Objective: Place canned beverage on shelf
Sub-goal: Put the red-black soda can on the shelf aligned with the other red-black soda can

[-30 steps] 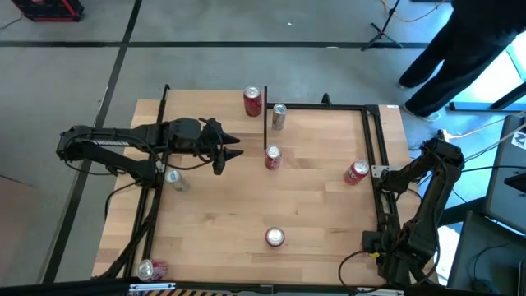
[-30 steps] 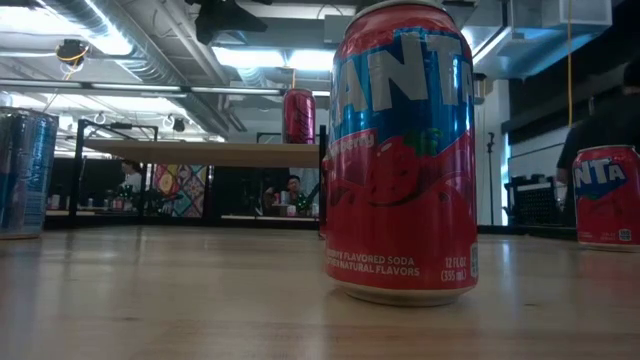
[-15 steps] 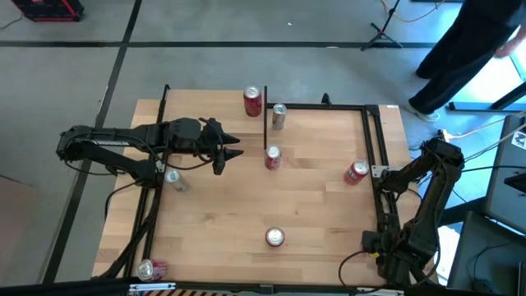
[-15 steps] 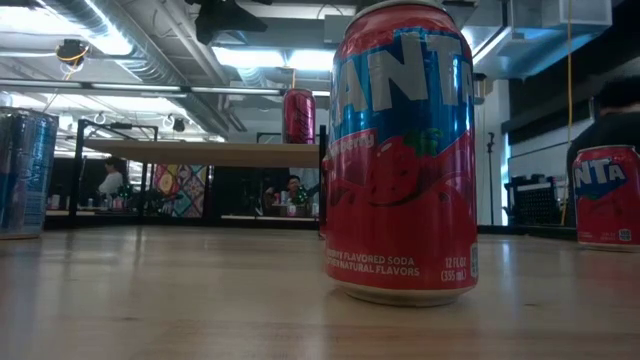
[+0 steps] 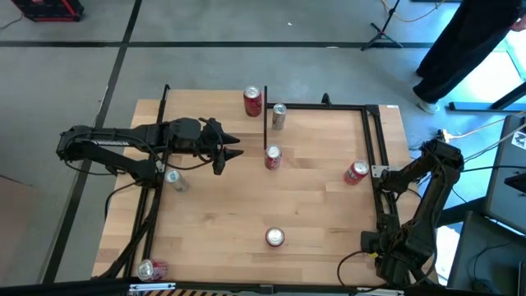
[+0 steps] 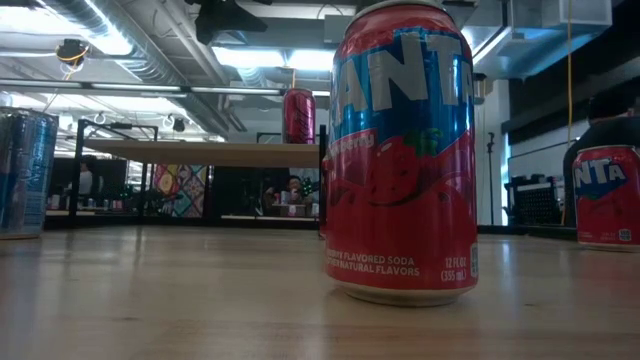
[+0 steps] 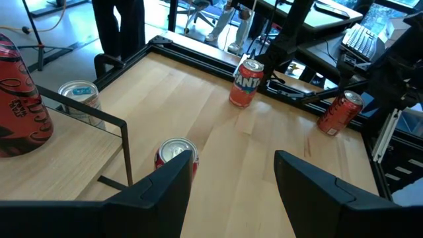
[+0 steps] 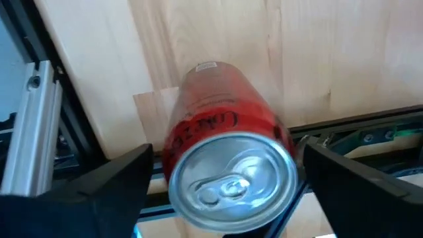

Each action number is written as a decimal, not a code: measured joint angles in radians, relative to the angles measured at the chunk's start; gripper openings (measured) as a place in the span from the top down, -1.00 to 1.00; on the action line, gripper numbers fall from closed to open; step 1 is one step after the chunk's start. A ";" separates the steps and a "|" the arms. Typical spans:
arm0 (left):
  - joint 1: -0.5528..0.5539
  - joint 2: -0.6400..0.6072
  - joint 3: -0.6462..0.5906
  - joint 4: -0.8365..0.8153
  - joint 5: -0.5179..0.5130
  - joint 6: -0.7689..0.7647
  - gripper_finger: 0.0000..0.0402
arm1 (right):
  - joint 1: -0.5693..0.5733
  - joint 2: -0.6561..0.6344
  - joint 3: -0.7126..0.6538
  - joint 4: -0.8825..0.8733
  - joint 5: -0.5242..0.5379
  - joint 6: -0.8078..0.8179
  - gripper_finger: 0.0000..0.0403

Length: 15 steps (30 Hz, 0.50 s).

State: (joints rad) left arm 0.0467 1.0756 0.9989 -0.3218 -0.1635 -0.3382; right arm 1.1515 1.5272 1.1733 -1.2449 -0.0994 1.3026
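Note:
The shelf stands on black uprights over the table's far left; it also shows in the low view. A red can stands upright on the shelf's right end, seen too in the left wrist view. My left gripper is open and empty at the shelf's right near corner, well above the board. My right arm is at the table's right edge. My right gripper is open, one finger on either side of a tilted red can by the right rail.
A silver-topped can and a red can stand just right of the shelf. Fanta cans stand near the right rail and near the front. More cans are at the left and the near-left corner.

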 joint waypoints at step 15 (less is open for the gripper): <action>0.000 0.000 0.000 0.000 -0.015 0.000 -0.04 | 0.000 0.000 -0.070 0.122 0.009 -0.051 -0.96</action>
State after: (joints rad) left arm 0.0467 1.0755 0.9989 -0.3214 -0.1783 -0.3378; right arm 1.1515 1.5269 1.1038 -1.1233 -0.0904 1.2515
